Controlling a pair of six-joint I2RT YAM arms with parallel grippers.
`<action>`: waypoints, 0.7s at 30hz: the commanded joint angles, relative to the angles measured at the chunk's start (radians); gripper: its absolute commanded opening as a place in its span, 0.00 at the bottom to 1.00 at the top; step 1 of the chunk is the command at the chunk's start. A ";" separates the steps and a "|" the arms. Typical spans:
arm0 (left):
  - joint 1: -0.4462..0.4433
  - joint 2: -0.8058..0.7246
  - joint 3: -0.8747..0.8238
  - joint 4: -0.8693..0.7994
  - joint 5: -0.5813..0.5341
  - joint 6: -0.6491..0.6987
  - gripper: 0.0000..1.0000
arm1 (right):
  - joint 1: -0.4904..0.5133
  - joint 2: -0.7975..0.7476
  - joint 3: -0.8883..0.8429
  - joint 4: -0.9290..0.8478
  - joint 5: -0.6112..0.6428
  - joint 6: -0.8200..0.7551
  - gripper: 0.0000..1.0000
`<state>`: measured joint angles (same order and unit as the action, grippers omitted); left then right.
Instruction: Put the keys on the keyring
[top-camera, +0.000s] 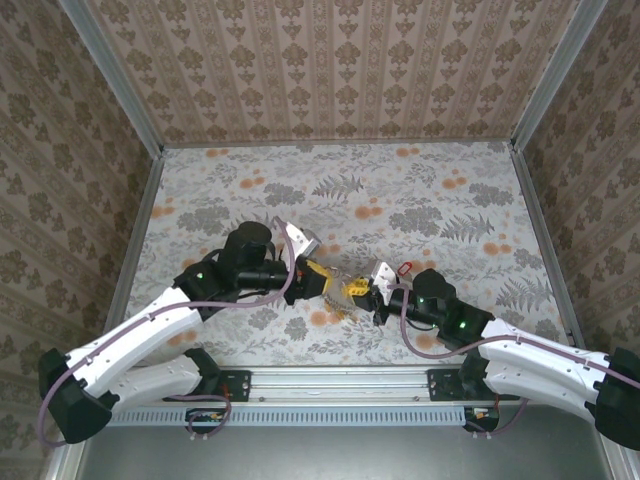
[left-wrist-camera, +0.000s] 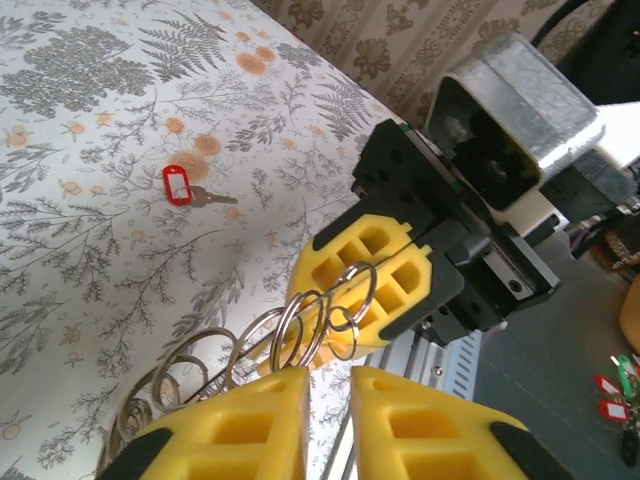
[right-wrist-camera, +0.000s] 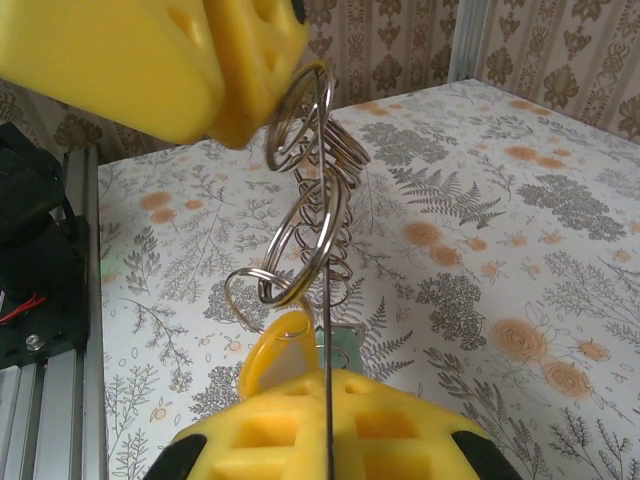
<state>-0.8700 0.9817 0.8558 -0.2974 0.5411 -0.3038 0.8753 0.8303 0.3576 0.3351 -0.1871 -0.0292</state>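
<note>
No words or numbers can be read.
The red key (left-wrist-camera: 176, 185) has a small white window in its head, but it is too small to tell if anything is written there. The wall (top-camera: 340, 60) and the table (top-camera: 450, 200) are printed with flowers and leaves, not letters.

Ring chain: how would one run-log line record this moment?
right tool: shut on ring chain | left tool: slightly open, close to chain | red-tagged key: loose on table
</note>
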 joint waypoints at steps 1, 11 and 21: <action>0.006 0.011 -0.005 0.044 -0.031 -0.026 0.23 | 0.005 -0.022 -0.006 0.077 -0.014 0.004 0.00; 0.025 0.044 -0.003 0.087 -0.062 -0.026 0.33 | 0.004 -0.028 -0.014 0.084 -0.014 0.005 0.00; 0.022 0.090 0.075 0.061 -0.029 0.020 0.37 | 0.005 -0.025 -0.014 0.079 -0.011 -0.003 0.00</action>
<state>-0.8566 1.0512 0.8753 -0.2398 0.5247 -0.3180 0.8703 0.8303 0.3317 0.3336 -0.1490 -0.0185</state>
